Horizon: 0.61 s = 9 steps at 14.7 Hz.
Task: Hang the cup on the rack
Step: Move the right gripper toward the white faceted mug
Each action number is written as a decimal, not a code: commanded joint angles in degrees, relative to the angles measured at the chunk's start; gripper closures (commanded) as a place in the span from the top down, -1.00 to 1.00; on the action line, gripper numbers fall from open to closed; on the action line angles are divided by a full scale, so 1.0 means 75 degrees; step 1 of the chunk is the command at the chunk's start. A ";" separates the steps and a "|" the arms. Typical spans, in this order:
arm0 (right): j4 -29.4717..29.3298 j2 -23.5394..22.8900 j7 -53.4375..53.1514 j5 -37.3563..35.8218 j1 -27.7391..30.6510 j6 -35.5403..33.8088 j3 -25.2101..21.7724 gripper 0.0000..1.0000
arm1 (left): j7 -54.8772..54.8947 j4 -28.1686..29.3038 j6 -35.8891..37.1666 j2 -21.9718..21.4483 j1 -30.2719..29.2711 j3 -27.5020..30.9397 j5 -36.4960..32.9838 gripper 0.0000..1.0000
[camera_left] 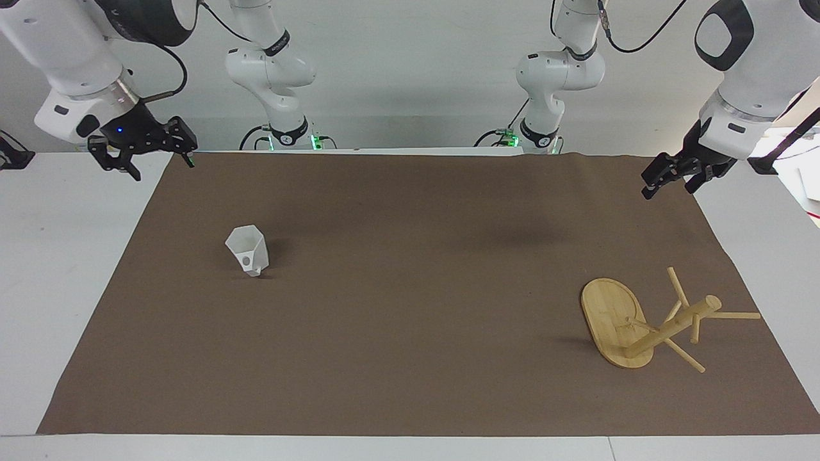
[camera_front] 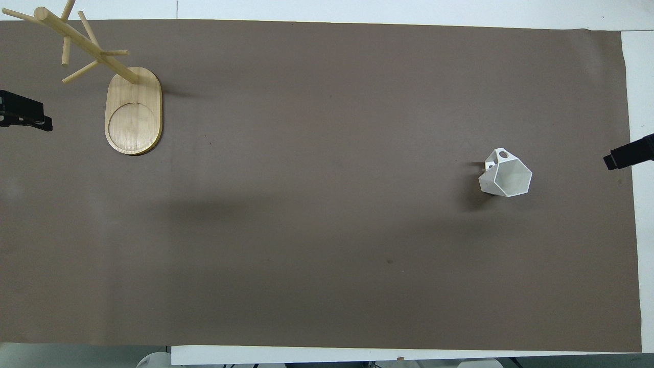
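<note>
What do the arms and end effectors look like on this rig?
Both arms are glossy white with rounded links, black joint panels and black cables along them. The left end effector and right end effector are black with two fingers; the right's wrist shows a small blue light.

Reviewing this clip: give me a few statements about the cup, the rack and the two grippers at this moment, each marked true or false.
1. The cup stands upright on the brown mat. True.
2. The cup hangs on a peg of the rack. False: it stands on the mat toward the right arm's end of the table, well apart from the rack.
3. The rack stands toward the left arm's end of the table. True.
4. The right gripper is shut on the cup. False: it is open and empty, up in the air over the mat's edge.
5. The left gripper touches the rack. False: it is open and raised over the mat's edge, clear of the rack.
</note>
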<state>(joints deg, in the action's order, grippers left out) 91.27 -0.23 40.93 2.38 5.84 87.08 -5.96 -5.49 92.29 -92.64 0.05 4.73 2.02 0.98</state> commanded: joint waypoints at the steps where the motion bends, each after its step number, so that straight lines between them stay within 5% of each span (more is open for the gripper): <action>1: 0.0171 -0.0646 0.3284 0.1562 0.1315 0.0587 0.0032 0.98 | 0.0088 0.0128 0.0000 -0.0112 -0.0138 -0.0117 -0.0084 1.00; 4: 0.0275 -0.1398 0.5960 0.3229 0.2161 0.0461 0.0032 0.99 | 0.0088 0.0128 0.0000 -0.0112 -0.0138 -0.0117 -0.0084 1.00; 9: 0.1529 -0.2710 1.0660 0.6126 0.2925 -0.0301 0.0032 0.99 | 0.0088 0.0128 0.0000 -0.0112 -0.0138 -0.0117 -0.0084 1.00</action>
<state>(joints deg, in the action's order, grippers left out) 100.26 -17.65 110.21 43.17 26.61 86.27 -6.38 -5.49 92.29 -92.64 0.05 4.73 2.02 0.98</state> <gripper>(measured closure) 0.000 0.000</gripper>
